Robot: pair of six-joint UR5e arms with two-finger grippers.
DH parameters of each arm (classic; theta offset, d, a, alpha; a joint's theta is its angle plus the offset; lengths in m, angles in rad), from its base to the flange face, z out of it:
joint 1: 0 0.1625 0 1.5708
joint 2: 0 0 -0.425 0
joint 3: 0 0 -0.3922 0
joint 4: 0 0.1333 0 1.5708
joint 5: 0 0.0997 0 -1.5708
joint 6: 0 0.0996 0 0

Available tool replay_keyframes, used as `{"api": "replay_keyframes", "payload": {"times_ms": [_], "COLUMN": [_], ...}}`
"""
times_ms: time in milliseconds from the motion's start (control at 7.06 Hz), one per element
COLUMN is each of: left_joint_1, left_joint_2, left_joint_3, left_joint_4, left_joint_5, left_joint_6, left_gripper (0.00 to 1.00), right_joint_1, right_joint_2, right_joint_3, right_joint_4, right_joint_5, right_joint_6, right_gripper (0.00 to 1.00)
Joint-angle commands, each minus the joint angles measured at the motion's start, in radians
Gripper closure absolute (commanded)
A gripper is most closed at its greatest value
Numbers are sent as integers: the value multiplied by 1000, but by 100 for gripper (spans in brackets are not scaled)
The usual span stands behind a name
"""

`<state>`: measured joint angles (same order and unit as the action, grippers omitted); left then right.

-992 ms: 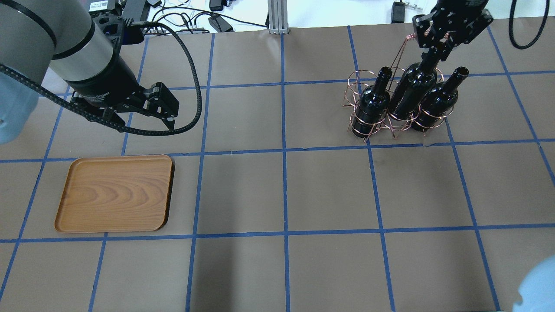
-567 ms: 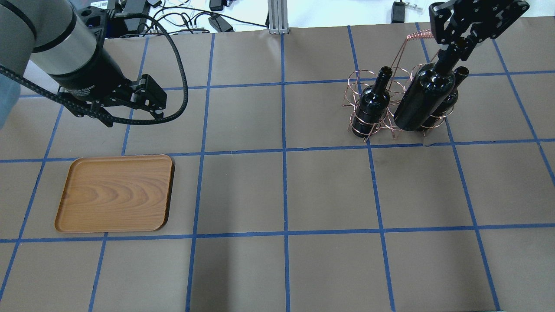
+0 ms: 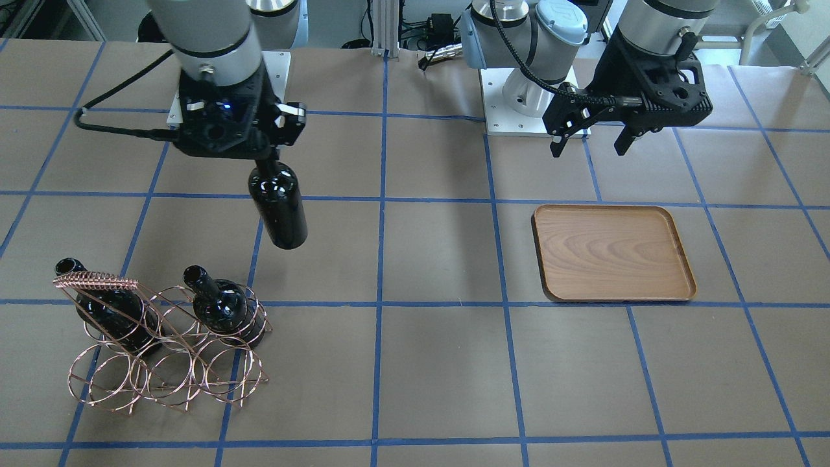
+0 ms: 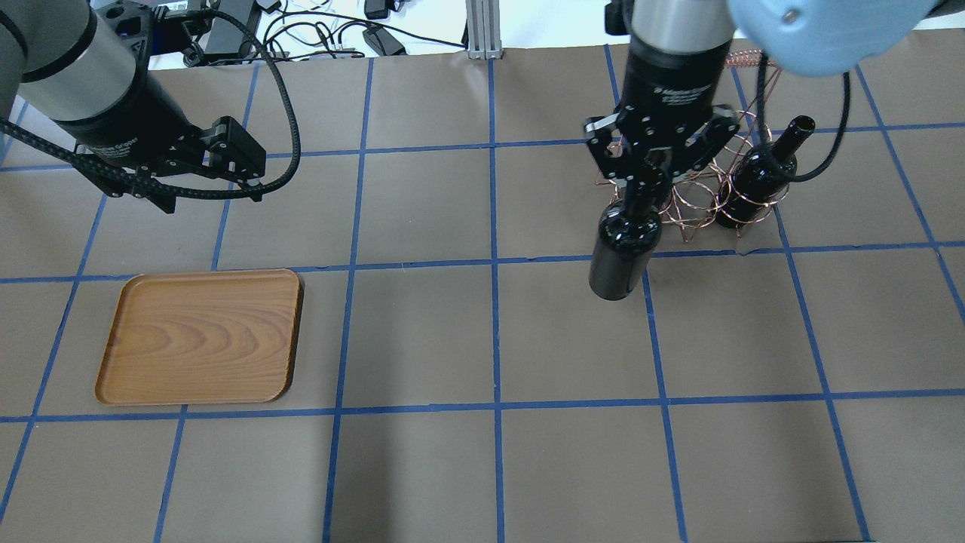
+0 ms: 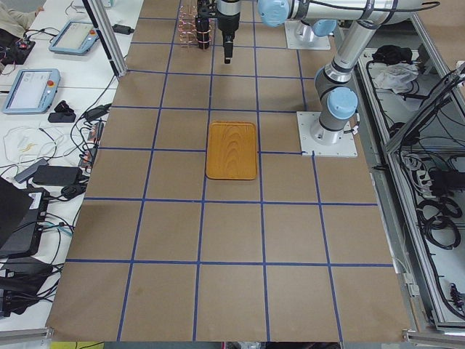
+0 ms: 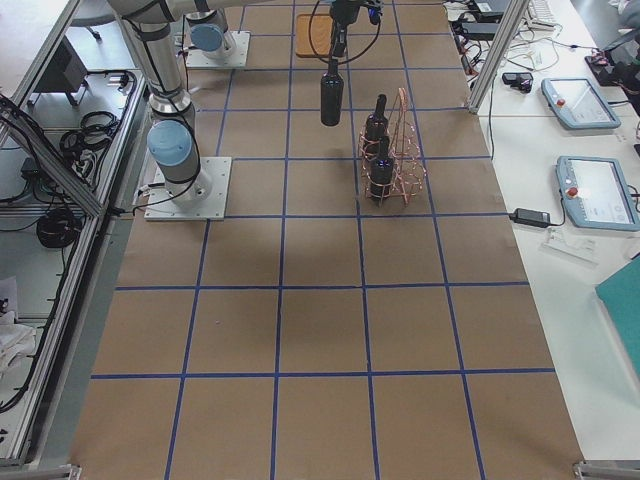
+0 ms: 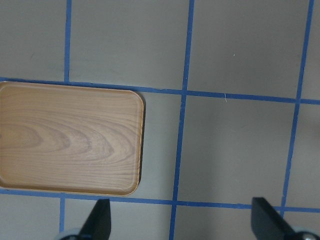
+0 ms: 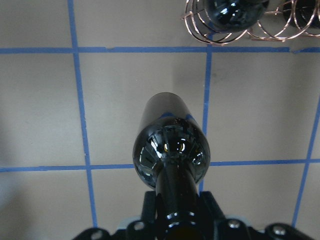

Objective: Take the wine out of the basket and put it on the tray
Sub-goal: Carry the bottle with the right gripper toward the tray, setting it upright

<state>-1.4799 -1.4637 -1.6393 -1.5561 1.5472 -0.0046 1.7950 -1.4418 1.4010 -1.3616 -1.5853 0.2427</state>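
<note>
My right gripper (image 4: 652,164) is shut on the neck of a black wine bottle (image 4: 622,256), which hangs upright in the air just clear of the copper wire basket (image 4: 705,200). The held bottle also shows in the front view (image 3: 280,207) and the right wrist view (image 8: 170,145). Two more bottles (image 3: 107,305) (image 3: 220,308) stand in the basket (image 3: 162,370). The wooden tray (image 4: 200,335) lies empty at the table's left. My left gripper (image 4: 215,197) is open and empty, hovering behind the tray (image 7: 70,140).
Cables and power bricks (image 4: 317,30) and an aluminium post (image 4: 482,30) lie along the far table edge. The arm bases (image 3: 532,110) stand on the robot's side. Brown table paper with a blue tape grid (image 4: 494,332) lies between basket and tray.
My right gripper has lifted the bottle fully out of the basket and carried it leftward and nearer in the overhead view. My left arm has drifted slightly forward and left.
</note>
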Motion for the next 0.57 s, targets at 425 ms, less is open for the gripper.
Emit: {"api": "replay_keyframes", "payload": {"times_ms": [425], "left_joint_1": [63], "left_joint_2": [-3], "left_joint_3": [3], "left_joint_4": [34], "left_joint_5": [-4], "left_joint_6": [0], "left_gripper": [0], "right_joint_1": [288], "right_joint_2": [193], "right_joint_3": [-65], "right_joint_4": [-224], "right_joint_5": [64], "right_joint_6": [523], "right_gripper": [74]}}
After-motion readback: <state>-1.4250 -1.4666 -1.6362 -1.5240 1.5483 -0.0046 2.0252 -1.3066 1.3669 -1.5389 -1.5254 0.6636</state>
